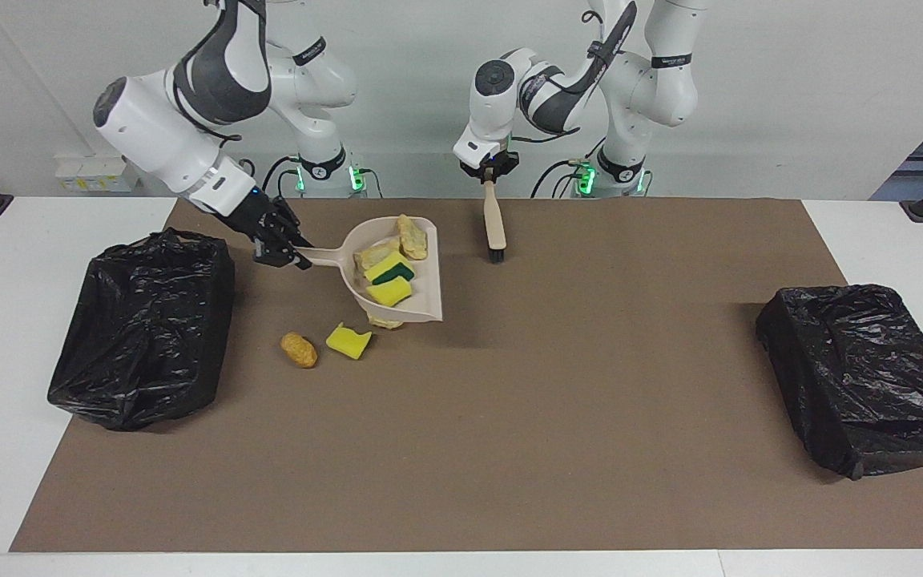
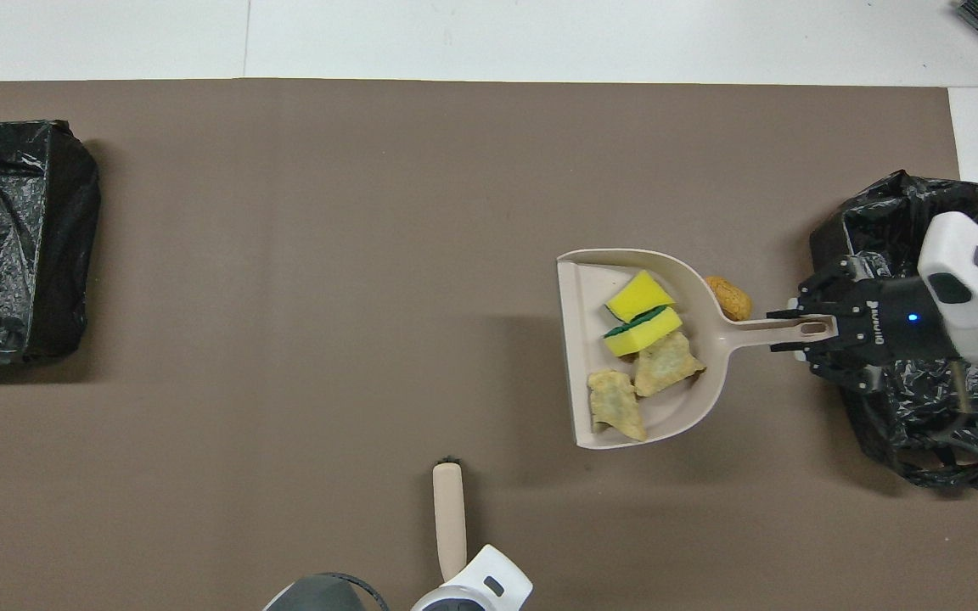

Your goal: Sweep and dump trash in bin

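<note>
Four scraps (image 1: 388, 269) in the raised dustpan (image 1: 428, 308)

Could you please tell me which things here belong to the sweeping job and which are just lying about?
Part of the job:
- dustpan with four scraps, lifted by the right gripper
- brush held by the left gripper
- loose scraps on the mat
- bin at the right arm's end

Lying about:
- second bin
</note>
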Available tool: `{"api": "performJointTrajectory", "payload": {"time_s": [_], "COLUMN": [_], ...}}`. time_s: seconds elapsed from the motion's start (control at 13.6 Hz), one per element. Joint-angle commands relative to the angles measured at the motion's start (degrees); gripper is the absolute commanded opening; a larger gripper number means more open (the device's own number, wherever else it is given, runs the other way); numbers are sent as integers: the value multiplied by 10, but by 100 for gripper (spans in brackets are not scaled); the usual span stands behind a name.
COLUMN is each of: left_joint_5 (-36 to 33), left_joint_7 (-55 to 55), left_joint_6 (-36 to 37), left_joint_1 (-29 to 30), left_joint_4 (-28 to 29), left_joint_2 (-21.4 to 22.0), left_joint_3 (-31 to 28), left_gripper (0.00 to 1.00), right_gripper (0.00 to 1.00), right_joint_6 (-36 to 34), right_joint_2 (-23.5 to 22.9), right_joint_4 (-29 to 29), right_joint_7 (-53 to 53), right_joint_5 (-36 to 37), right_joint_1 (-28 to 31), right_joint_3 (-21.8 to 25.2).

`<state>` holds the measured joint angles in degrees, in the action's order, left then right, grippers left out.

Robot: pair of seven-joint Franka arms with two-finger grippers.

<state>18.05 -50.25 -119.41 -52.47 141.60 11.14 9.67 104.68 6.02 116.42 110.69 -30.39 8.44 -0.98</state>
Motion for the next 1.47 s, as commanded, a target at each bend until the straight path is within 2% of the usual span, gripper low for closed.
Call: {"api": "performJointTrajectory", "payload": {"time_s": [0.0,0.07,0.15,0.29,0.44,0.66,0.88,1.1,1.4], "left_joint_5": [0,0,-1,-7,-26,-99,-160,-175,-175], "left_joint_7": [32,31,32,58,92,150,222,348,483], "left_joint_6": [0,6,11,29,75,137,141,173,245], "left_joint_1": [25,26,30,59,93,168,257,364,467], "left_joint_4": [10,10,7,-6,-44,-102,-143,-220,-321], "left_joint_2": [4,3,3,4,4,11,11,8,4], "left_joint_3": [1,0,-1,-2,-4,-4,-4,-4,-5], "left_gripper": [50,72,100,100,100,100,100,100,100], "right_gripper": [0,0,0,0,0,0,0,0,0], "right_joint_6": [-56,-67,-78,-88,-91,-91,-91,-68,-20], "right_joint_2": [-25,-35,-48,-69,-76,-101,-116,-117,-116], "right_joint_4": [-57,-76,-101,-145,-165,-210,-249,-253,-252], "right_joint_7": [31,32,31,32,32,65,115,144,99], "right_joint_5": [22,33,49,83,109,158,200,268,380], "right_joint_1": [63,82,99,135,175,228,269,276,264], "right_joint_3": [-6,-6,-6,-6,-6,-6,-3,12,5]}}
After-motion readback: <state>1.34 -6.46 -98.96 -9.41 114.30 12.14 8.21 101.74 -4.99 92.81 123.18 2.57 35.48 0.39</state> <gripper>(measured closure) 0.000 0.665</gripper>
